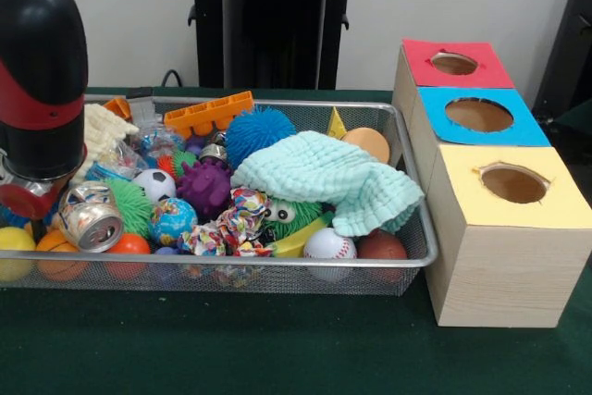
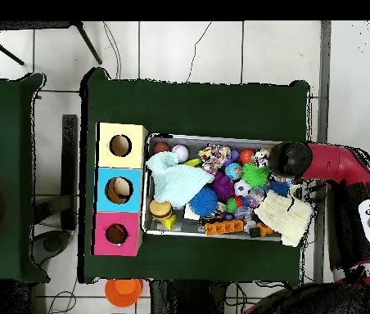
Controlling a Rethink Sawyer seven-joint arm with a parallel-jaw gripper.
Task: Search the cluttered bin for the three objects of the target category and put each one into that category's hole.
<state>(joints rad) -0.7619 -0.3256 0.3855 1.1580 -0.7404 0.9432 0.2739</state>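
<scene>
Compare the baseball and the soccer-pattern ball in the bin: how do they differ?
The baseball is white with red stitching; the soccer ball is white with black patches. The baseball sits against the bin's near wall, beside the mint cloth's hanging end; the soccer ball lies further back, left of the purple spiky ball. Both are small, round and partly buried.

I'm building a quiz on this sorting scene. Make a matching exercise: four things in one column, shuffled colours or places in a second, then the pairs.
Things:
1. cloth
2. spiky ball
3. baseball
4. middle box

Descriptions:
A. blue top with a round hole
B. pale mint, draped over toys at the bin's box end
C. blue, near the orange block
D. white with red stitching, against the bin's front wall

Pairs: 1-B, 2-C, 3-D, 4-A
</scene>
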